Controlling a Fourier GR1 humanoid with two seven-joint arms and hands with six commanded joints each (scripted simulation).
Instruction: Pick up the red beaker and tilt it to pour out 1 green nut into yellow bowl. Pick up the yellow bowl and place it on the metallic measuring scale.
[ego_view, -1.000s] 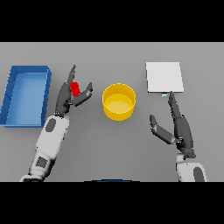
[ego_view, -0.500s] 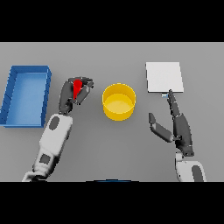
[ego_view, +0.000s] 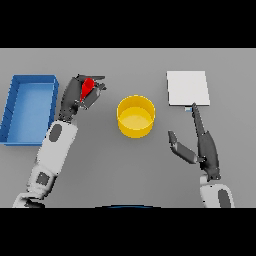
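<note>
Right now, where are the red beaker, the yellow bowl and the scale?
beaker (ego_view: 88, 86), head view, its red side.
bowl (ego_view: 136, 106), head view, its far rim.
scale (ego_view: 187, 87), head view, its plate's middle.

Red beaker (ego_view: 87, 87) tilted in the left hand (ego_view: 75, 95); yellow bowl (ego_view: 135, 116) upright beside white scale (ego_view: 187, 88).

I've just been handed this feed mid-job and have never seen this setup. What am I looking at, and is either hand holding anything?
This one view looks down from the robot's head at a grey table. The left hand has its fingers curled round the red beaker, beside a blue bin. The right hand rests open and holds nothing, its fingers pointing toward the metallic measuring scale. The yellow bowl sits between the hands. I can't see a green nut.
</note>
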